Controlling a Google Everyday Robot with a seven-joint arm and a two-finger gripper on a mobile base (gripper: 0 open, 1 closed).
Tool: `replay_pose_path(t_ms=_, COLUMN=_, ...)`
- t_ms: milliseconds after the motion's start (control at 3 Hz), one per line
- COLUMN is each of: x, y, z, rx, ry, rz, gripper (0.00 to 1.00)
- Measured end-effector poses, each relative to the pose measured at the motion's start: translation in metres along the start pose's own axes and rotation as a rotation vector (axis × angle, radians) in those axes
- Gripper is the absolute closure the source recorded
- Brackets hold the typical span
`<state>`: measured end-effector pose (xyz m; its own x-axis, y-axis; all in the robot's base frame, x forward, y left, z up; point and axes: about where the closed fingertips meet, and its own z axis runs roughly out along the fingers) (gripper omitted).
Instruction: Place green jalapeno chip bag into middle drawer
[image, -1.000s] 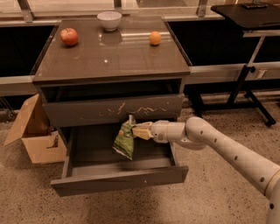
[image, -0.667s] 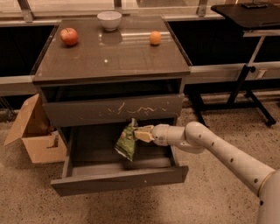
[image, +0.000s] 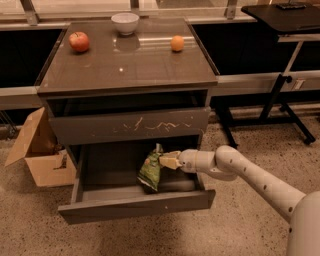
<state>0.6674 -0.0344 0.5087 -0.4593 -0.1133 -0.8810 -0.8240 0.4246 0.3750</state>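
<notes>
One green jalapeno chip bag (image: 149, 172) stands nearly upright in the open middle drawer (image: 135, 206). Its long axis runs top to bottom, with the crimped top leaning a little toward the drawer's back right corner. It sits right of centre, nearer the right edge than the left. Its lower end seems to rest on the drawer floor, though the front panel's rim makes that hard to confirm.

The single gripper (image: 166, 161) reaches in over the drawer's right edge, opening at the bag's upper right side. The pale arm (image: 250, 175) trails away toward the lower right.

Two drawer fronts show. The plain one is pulled out below, and the scratched drawer front (image: 130, 125) is closed above it.

On the cabinet top (image: 125, 65) are three things:
- one apple (image: 79, 41) near the back left corner
- one white bowl (image: 125, 22) at the back edge
- one orange (image: 177, 43) toward the back right

One open cardboard box (image: 42, 162) sits on the floor just beside the cabinet's left side.
</notes>
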Motion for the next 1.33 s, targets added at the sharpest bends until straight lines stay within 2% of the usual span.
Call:
replay_pose_path(t_ms=667, x=0.013, y=-0.009, z=-0.015, rx=0.002, ry=0.013, rz=0.029, gripper=0.27)
replay_pose_path(t_ms=1000, x=0.01, y=-0.009, z=-0.028, rx=0.018, ry=0.014, rz=0.023, gripper=0.04)
replay_pose_path(t_ms=1333, x=-0.007, y=0.003, z=-0.056, rx=0.063, ry=-0.019, rz=-0.019, gripper=0.0)
